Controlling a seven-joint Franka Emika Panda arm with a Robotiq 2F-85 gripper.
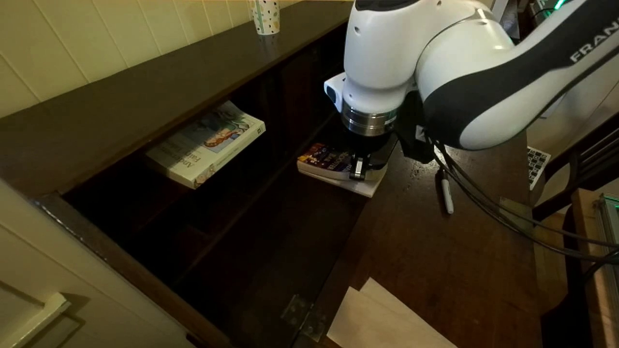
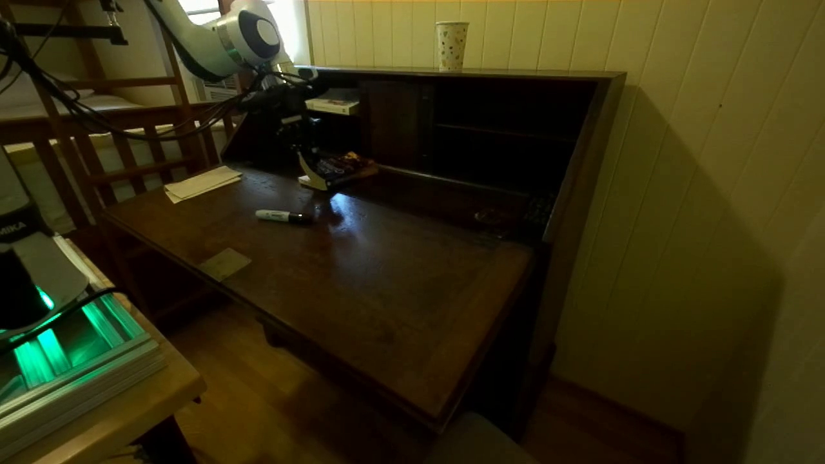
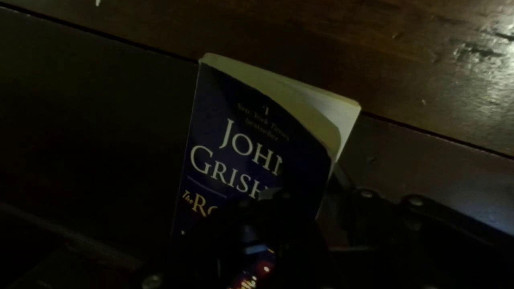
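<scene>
A dark paperback book [image 1: 329,157] lies in the back part of the brown desk; it also shows in an exterior view [image 2: 345,167]. In the wrist view the book [image 3: 225,160] has white author lettering. Its cover and upper pages curl up along one side, above paler pages. My gripper [image 3: 307,182] is low over that side with its fingers closed on the book. One finger lies over the cover, the other just beyond the book's edge, the book held between. The gripper shows in both exterior views [image 1: 359,166] [image 2: 308,147]. The dark picture hides where the fingers touch the book.
A white book [image 1: 208,150] rests on a shelf inside the desk. A spotted cup [image 1: 267,20] stands on the top ledge. A marker [image 2: 281,216] and folded paper [image 2: 203,183] lie on the desk flap [image 2: 387,283]. Cables [image 1: 488,203] hang beside the arm.
</scene>
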